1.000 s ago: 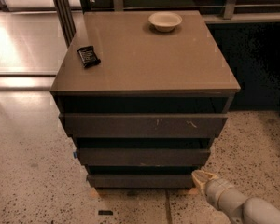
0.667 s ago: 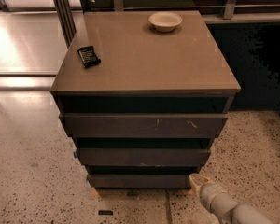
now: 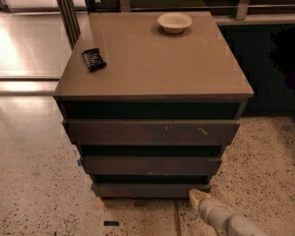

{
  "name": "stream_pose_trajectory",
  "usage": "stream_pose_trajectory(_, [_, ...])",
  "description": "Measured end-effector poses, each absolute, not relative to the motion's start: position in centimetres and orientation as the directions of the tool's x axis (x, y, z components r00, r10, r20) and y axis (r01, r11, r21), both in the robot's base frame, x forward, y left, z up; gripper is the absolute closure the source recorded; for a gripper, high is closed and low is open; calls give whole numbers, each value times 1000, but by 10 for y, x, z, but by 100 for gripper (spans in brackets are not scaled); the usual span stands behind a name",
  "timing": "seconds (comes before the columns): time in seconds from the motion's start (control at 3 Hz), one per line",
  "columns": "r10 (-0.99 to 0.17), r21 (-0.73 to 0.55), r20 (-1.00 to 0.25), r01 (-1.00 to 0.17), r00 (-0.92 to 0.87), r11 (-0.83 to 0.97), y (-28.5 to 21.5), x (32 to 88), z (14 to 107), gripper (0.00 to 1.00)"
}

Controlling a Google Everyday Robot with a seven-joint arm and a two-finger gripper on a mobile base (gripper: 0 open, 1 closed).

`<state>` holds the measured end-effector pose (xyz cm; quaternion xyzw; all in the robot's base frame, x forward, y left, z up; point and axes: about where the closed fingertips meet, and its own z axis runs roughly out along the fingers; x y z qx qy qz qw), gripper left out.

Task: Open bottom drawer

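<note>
We are logging the claw (image 3: pixel 196 196) creeping left and slightly lower over the last second, now nosing the right end of the bottom drawer (image 3: pixel 147 190), which is sitting lowest and seemingly unopened, so contact is nearing; claw apart or together, we cannot tell.

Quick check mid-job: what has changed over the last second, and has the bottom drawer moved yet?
The gripper has crept left and slightly lower in the view, and is now at the right end of the bottom drawer, near its lower corner. Whether it touches the front is unclear, and nothing has visibly been taken hold of. The drawer, the bowl and the dark packet sit as before.
</note>
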<state>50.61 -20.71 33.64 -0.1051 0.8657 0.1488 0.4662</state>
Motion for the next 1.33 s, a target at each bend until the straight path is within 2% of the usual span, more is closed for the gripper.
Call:
stream_pose_trajectory(0.33, [-68, 178, -796, -340, -601, 923, -194, 524, 285, 100])
stream_pose_trajectory(1.33, [-100, 181, -803, -400, -588, 899, -193, 535, 274, 100])
